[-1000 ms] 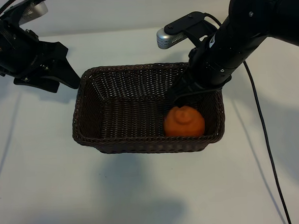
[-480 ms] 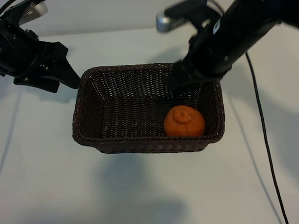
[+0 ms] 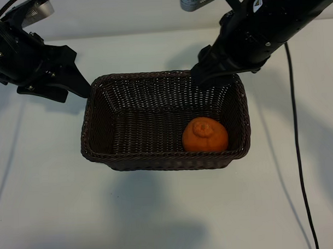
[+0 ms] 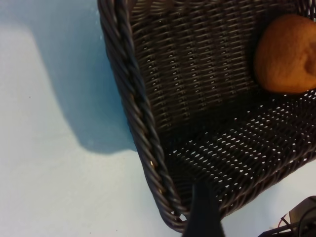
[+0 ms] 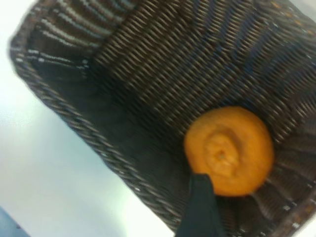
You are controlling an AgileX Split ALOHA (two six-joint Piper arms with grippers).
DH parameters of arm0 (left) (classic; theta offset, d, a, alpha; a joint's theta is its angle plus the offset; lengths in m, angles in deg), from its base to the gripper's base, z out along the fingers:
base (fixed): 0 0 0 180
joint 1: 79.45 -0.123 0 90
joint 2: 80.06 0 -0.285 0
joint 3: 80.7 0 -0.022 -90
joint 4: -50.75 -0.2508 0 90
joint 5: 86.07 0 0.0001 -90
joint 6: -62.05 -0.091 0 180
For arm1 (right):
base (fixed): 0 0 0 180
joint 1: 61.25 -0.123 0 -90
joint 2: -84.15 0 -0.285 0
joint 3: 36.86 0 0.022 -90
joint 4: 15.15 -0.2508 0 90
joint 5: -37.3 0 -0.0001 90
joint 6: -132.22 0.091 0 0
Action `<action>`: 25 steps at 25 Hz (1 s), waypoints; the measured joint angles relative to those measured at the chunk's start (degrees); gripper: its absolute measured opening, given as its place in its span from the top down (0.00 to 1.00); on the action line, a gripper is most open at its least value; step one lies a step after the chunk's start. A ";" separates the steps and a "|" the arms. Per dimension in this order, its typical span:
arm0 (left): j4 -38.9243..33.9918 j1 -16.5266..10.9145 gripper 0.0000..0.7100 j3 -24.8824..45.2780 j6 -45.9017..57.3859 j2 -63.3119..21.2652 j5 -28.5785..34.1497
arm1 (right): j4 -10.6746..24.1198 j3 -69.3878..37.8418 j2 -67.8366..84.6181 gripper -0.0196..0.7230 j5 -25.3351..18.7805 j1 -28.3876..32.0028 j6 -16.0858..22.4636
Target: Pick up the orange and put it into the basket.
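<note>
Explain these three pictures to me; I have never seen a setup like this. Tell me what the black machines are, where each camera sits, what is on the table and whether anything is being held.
The black machines are two robot arms, each ending in a two-fingered gripper. The wide picture comes from a camera outside the rig, looking down on a white table. The other two come from cameras on the arms' wrists, so they look past each arm's fingers.

On the table stands a large rectangular dark-brown woven wicker basket. Inside it, in the corner nearest the right arm's side, lies a small round bright-orange fruit, the orange.

The left gripper sits beside the basket's left end, open and empty. The right gripper hangs over the basket's far rim, open, holding nothing. The orange is in the basket, untouched by either gripper.
</note>
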 joint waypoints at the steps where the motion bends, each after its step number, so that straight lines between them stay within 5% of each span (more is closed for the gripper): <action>1: -0.01 0.00 0.19 0.00 0.00 0.00 0.00 | 0.57 0.00 0.00 0.27 -0.72 0.68 0.28; 14: 0.06 0.00 0.19 0.00 0.00 0.00 0.00 | 2.32 0.00 0.00 0.27 -7.38 14.30 -0.81; 25: 0.19 0.00 0.19 0.00 -1.04 0.00 0.00 | 2.09 0.00 1.44 0.28 -10.25 15.01 -1.93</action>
